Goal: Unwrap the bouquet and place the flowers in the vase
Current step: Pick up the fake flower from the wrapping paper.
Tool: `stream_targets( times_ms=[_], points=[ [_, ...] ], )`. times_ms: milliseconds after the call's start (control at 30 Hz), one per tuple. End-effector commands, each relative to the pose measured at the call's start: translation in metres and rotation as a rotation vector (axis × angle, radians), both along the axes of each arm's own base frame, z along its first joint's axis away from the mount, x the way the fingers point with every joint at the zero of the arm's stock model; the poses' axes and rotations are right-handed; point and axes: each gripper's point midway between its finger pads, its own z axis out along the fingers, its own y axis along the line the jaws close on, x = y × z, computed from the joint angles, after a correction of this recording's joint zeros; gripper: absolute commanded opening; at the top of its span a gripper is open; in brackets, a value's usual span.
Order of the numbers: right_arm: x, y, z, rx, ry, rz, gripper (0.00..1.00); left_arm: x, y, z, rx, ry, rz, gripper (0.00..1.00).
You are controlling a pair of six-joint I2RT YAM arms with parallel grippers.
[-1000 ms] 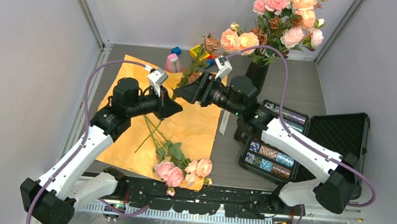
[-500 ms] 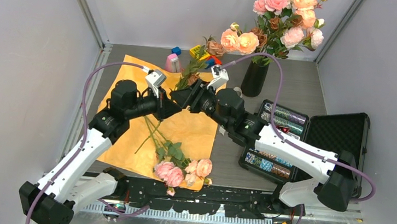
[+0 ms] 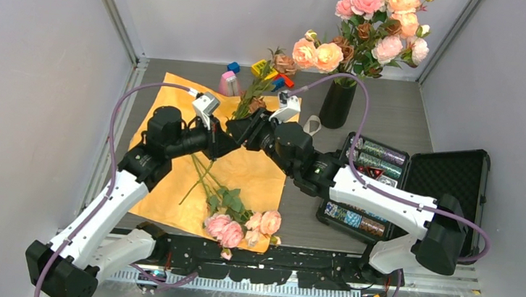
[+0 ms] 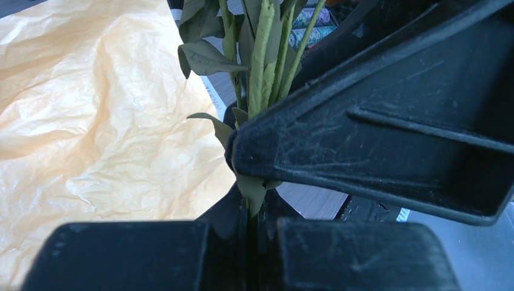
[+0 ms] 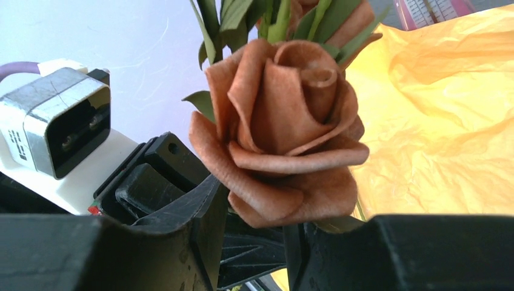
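The flowers are split three ways. Many stand in the vase (image 3: 337, 105) at the back of the table (image 3: 394, 117), a few roses (image 3: 238, 226) lie on the spread paper (image 3: 162, 182) near the front, and one sprig (image 3: 254, 93) is held up over the paper, left of the vase.

The step in hand looks like a handover of that sprig from left to right. The left pincer (image 4: 257, 242) is together, clamped on the sprig's green stalks low down. The right pincer (image 5: 254, 248) stands partly apart, one finger either side of the stalks under a brown rose (image 5: 285, 127). One finger brushes the leaves, with no firm grip that I can see.

Next, I'd judge, the right must clamp before the left lets go, then carry the sprig upright to the vase's narrow, crowded neck.
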Motion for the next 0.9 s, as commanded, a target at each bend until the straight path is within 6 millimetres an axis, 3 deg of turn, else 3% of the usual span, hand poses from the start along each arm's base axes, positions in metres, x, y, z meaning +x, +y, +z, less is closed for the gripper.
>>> stream_targets(
  times_ms=[0, 300, 367, 433, 467, 667, 700, 733, 800, 833, 867],
  points=[
    [0.015, -0.007, 0.041, 0.100, -0.071, -0.093, 0.41, 0.001, -0.002, 0.014, -0.029, -0.058, -0.012, 0.00],
    [0.021, -0.005, 0.045, 0.084, -0.092, -0.116, 0.36, -0.001, -0.006, 0.011, -0.039, -0.038, -0.036, 0.00],
    [0.023, -0.006, 0.044, 0.082, -0.092, -0.123, 0.31, -0.001, -0.008, 0.010, -0.042, -0.028, -0.047, 0.00],
    [0.023, -0.006, 0.044, 0.085, -0.093, -0.129, 0.17, -0.001, -0.009, 0.009, -0.041, -0.020, -0.054, 0.00],
    [0.023, -0.007, 0.045, 0.087, -0.096, -0.127, 0.06, -0.001, -0.009, 0.009, -0.039, -0.018, -0.054, 0.00],
    [0.021, -0.012, 0.052, 0.070, -0.163, -0.120, 0.00, 0.005, -0.003, 0.002, 0.004, -0.007, -0.016, 0.02],
    [0.021, -0.014, 0.051, 0.049, -0.177, -0.127, 0.00, 0.006, -0.001, 0.002, 0.012, -0.009, -0.006, 0.08],
    [0.021, -0.017, 0.054, 0.045, -0.189, -0.133, 0.00, 0.007, 0.001, 0.002, 0.019, -0.014, 0.010, 0.22],
    [0.021, -0.025, 0.055, 0.016, -0.218, -0.150, 0.00, 0.008, 0.004, 0.003, 0.028, -0.026, 0.031, 0.62],
    [0.022, -0.029, 0.052, -0.015, -0.233, -0.163, 0.00, 0.008, 0.006, 0.004, 0.030, -0.037, 0.039, 0.76],
    [0.022, -0.034, 0.055, -0.026, -0.246, -0.171, 0.00, 0.009, 0.008, 0.005, 0.036, -0.045, 0.046, 0.82]
  ],
)
